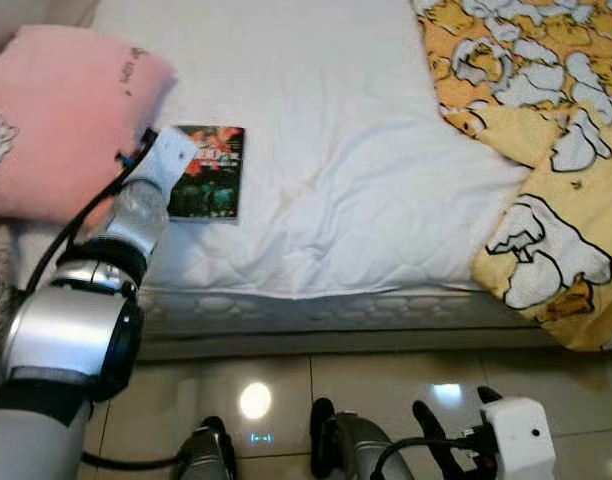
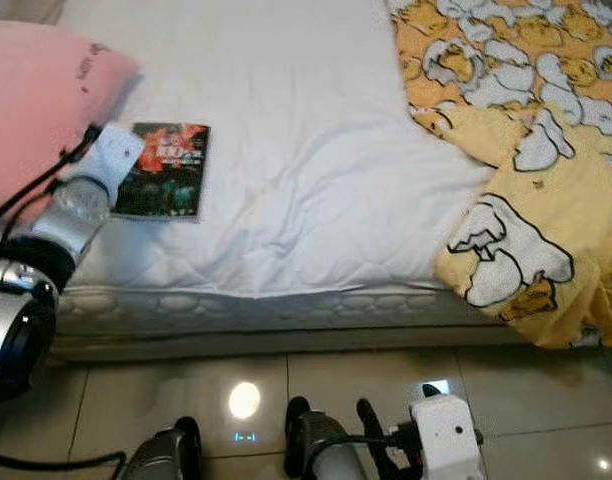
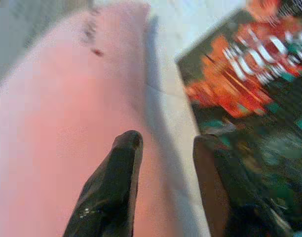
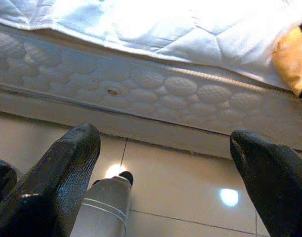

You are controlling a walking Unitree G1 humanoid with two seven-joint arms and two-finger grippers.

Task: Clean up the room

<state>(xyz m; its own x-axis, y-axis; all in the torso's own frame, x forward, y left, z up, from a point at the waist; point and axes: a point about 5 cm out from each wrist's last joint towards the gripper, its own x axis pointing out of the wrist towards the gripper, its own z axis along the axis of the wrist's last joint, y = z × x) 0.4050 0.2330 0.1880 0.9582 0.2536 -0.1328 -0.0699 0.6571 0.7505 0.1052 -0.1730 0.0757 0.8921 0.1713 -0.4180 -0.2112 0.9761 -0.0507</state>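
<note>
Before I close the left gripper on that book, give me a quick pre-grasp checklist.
1. Left gripper open: ok, fingers apart.
2. Fingers straddling the book: not ok, only one finger reaches its edge; the gap sits over the sheet.
3. Clear of the pink pillow: not ok, the other finger sits at its edge.
4. Book flat on the bed: ok.
5. Right gripper idle: ok, open, over the floor.

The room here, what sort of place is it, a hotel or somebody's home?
Most likely a bedroom in a home. A bed with a white quilted mattress fills the scene, with a pink pillow and a yellow cartoon-print blanket on it. A book lies beside the pillow, and the floor is glossy tile.
</note>
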